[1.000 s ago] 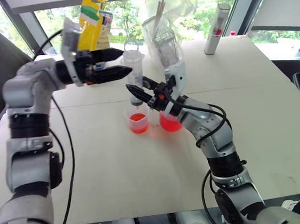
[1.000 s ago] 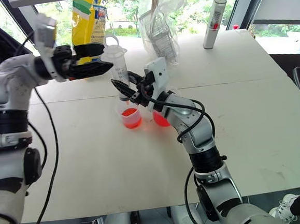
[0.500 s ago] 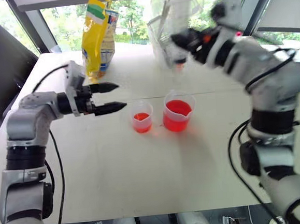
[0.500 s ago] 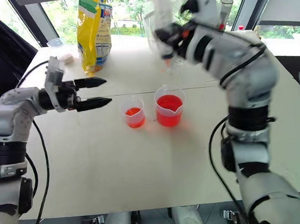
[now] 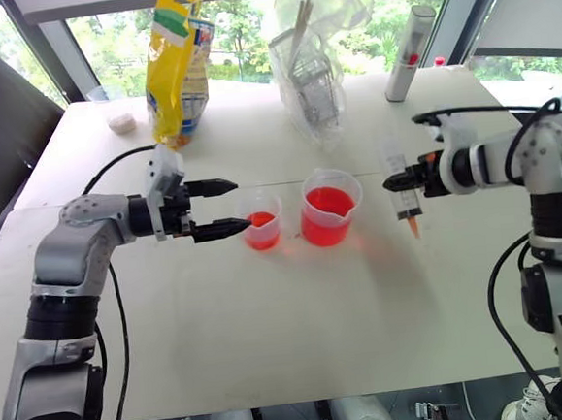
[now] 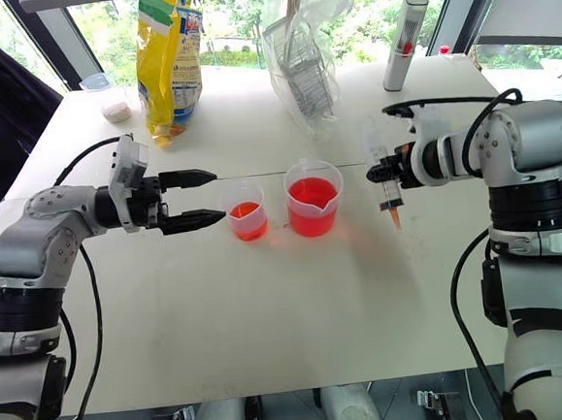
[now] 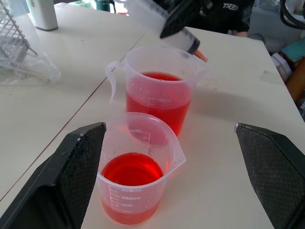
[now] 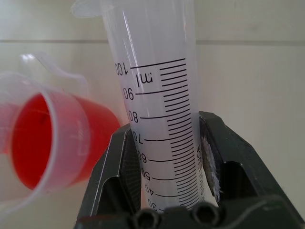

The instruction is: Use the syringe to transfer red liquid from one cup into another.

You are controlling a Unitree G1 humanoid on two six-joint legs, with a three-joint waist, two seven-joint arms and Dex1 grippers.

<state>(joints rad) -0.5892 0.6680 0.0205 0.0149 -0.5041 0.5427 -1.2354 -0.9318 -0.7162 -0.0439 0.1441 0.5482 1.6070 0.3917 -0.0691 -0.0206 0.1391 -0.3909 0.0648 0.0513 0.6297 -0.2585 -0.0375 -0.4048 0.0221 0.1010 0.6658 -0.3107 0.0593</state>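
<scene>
The right gripper [image 6: 380, 171], clamped on the syringe [image 6: 387, 177], has swung away from above the smaller cup [image 6: 245, 210] to beside the beaker [image 6: 312, 199]. The barrel looks empty, perhaps already discharged. The left gripper [image 6: 207, 198] hangs open near the cup, above the bench [image 6: 269, 308].

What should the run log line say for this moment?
right gripper: shut on syringe, beside beaker | left gripper: open by small cup
</scene>
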